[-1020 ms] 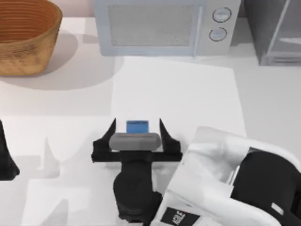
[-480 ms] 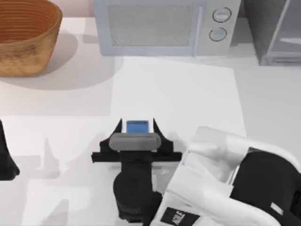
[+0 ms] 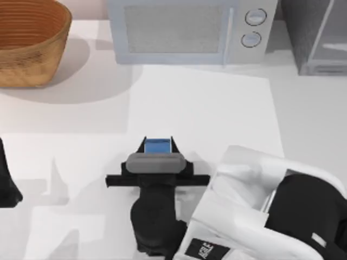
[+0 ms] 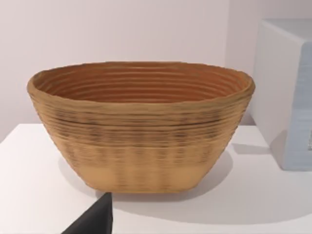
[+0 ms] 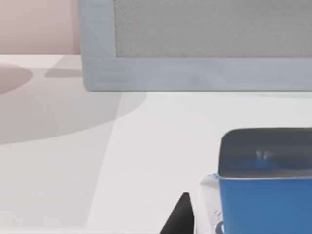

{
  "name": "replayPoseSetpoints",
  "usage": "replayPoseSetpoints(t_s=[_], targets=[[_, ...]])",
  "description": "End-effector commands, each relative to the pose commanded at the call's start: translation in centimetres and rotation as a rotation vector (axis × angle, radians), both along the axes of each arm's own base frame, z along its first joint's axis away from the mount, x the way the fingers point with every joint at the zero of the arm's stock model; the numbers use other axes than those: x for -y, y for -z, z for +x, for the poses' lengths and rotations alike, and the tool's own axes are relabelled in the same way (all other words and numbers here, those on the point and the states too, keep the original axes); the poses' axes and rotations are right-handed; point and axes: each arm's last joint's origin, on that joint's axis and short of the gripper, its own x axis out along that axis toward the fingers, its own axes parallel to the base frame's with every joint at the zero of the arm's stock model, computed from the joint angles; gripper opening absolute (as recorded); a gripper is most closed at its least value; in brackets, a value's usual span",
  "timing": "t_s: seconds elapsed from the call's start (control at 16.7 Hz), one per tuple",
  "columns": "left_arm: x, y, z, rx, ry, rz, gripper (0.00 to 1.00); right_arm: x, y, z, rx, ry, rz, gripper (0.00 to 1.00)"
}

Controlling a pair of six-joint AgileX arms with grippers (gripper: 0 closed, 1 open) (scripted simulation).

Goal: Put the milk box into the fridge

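Jaws of the right gripper (image 3: 158,145) press both sides of the milk box (image 3: 158,145), low on the table (image 3: 206,108). It is a small carton (blue on top, white lower down). Bare white table lies beyond. Farther back stands the microwave (image 3: 184,30), with the fridge (image 3: 320,35) in the far right corner. Left gripper (image 3: 8,184) sits parked at the left edge.

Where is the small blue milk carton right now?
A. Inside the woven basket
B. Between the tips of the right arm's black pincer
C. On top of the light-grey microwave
B: the small blue milk carton stands on the white table between the right pincer's black tips.
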Motion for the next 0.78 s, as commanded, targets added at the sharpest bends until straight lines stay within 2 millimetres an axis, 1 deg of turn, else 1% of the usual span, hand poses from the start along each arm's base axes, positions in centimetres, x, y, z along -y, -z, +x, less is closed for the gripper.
replayPoseSetpoints(t_s=[0.54, 0.66, 0.78], targets=[[0.0, 0.0, 0.0, 0.000, 0.000, 0.000, 1.00, -0.1, -0.1, -0.1, 0.000, -0.002, 0.001, 0.00], [0.0, 0.0, 0.0, 0.000, 0.000, 0.000, 1.00, -0.2, -1.2, 0.0, -0.003, -0.005, -0.002, 0.00], [0.0, 0.0, 0.0, 0.000, 0.000, 0.000, 1.00, -0.5, -3.4, 0.2, -0.006, -0.005, -0.007, 0.00]])
